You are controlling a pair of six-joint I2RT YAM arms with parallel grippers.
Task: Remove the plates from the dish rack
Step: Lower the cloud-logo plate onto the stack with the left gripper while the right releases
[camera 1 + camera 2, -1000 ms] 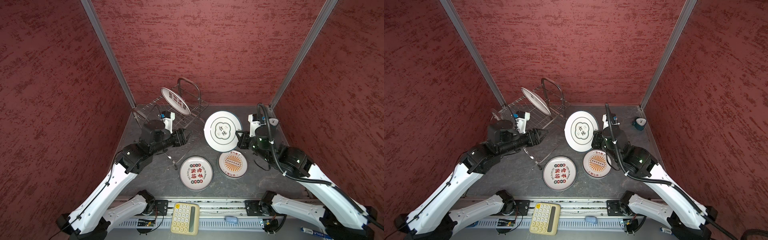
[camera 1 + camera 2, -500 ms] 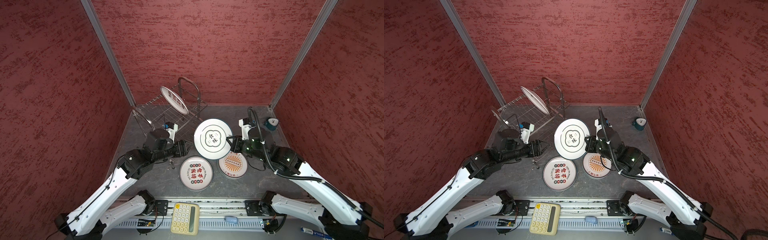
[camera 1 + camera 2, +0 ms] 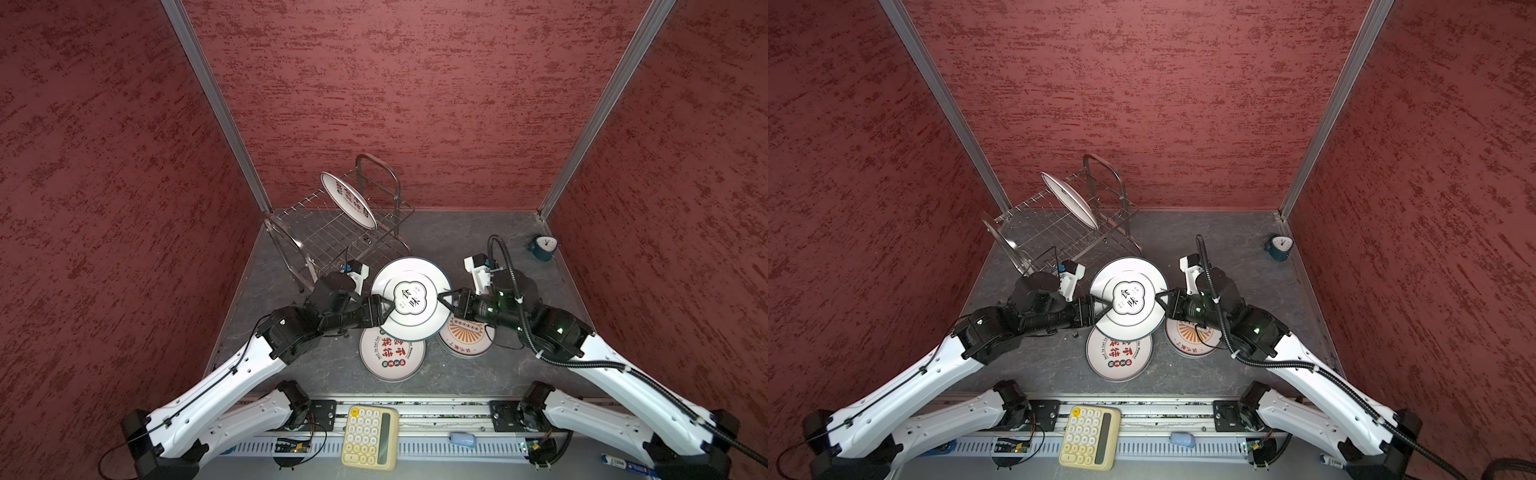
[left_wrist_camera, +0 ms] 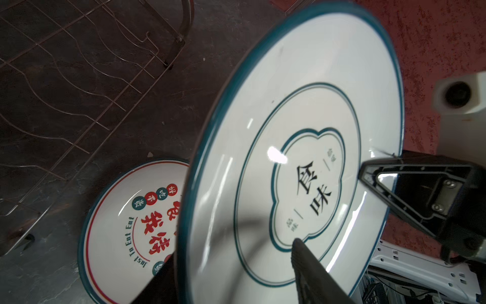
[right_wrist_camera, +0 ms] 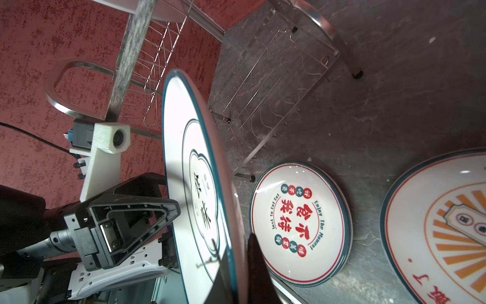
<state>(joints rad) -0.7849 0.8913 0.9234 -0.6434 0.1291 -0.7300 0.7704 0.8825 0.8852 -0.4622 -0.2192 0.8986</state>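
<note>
1. Racked plate [image 3: 348, 200]: it stands on edge, tilted, in the slotted top shelf of the dish rack [image 3: 332, 237], which sits at the back left of the table [image 3: 457, 249].
2. Left gripper [image 3: 388, 309]: it reaches in from the left, in front of the rack. Its jaws straddle the left rim of the teal-rimmed plate [image 3: 411, 299], with one finger [image 4: 310, 268] over the printed face and the other under the plate. They do not pinch the rim yet but only stand around it.
3. Teal-rimmed plate: it hangs face up in the air over the middle of the table, between the two grippers. Black characters sit in a teal cloud-shaped frame at its centre. In both top views it covers the far edges of the plates lying below it.
4. Red-character plates [image 3: 392, 355]: these lie flat on the table, nearer the front edge than the raised plate. The right wrist view shows several rims stacked.
5. Right gripper [image 3: 442, 300]: it comes in from the right, and its jaws are clenched on the right rim of the teal-rimmed plate.
6. Sunburst plate [image 3: 465, 338]: it lies flat on the table just beside the red-character plates, on their right. It is partly hidden beneath the right gripper and the raised plate.
7. Clock [image 3: 542, 247]: small and teal, it stands in the back right corner, well apart from all the plates.
</note>
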